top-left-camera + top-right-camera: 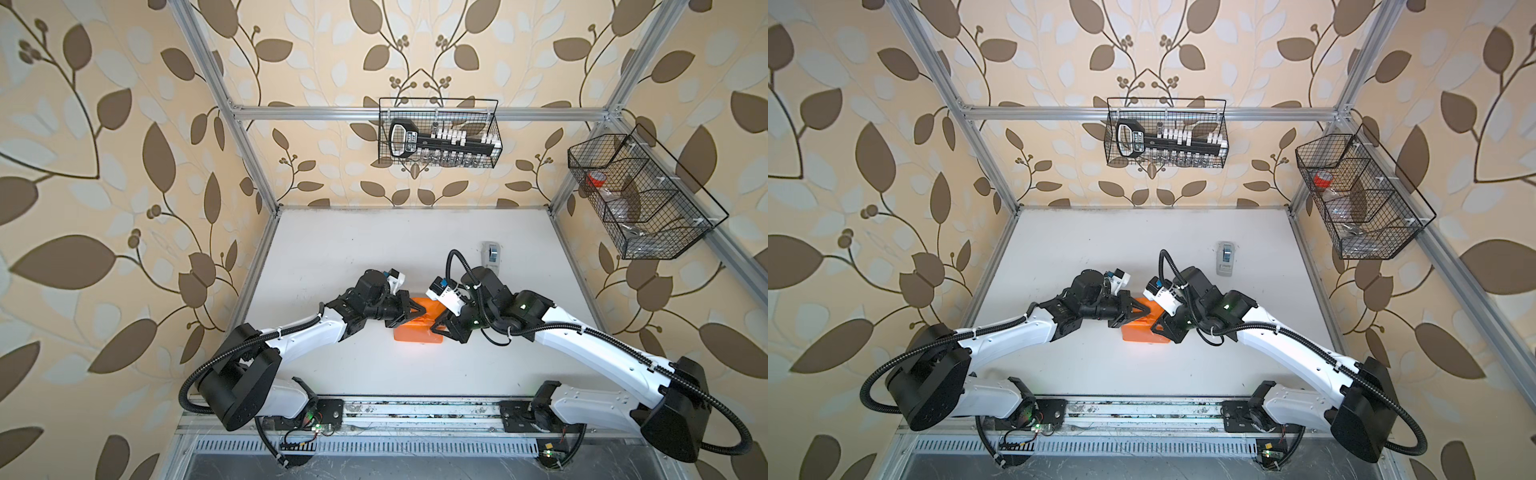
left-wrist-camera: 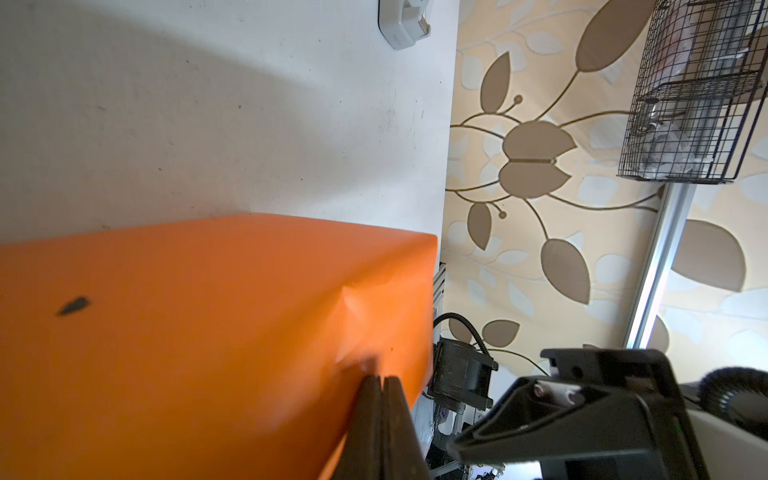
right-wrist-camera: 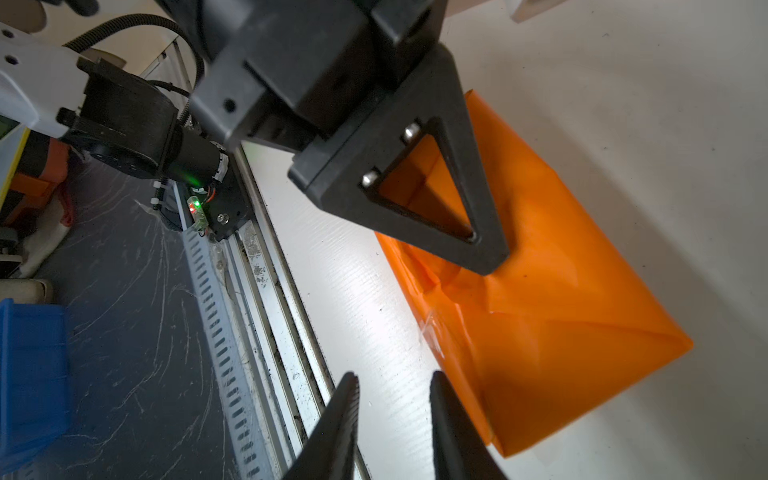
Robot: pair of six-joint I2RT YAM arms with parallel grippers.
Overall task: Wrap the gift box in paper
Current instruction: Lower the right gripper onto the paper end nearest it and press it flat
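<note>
thin, slick paper over the hidden box looks light and crease-prone, best pinched at its loose end; left jaws shut against it, right jaws part-open, empty.

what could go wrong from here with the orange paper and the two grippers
1. The left gripper is shut with its tips against the paper, which is dented at that spot. Pushing harder might crease or tear the thin sheet.
2. The right gripper is open and holds nothing, so the paper's folds beside it look unsecured and may spring loose.
</note>
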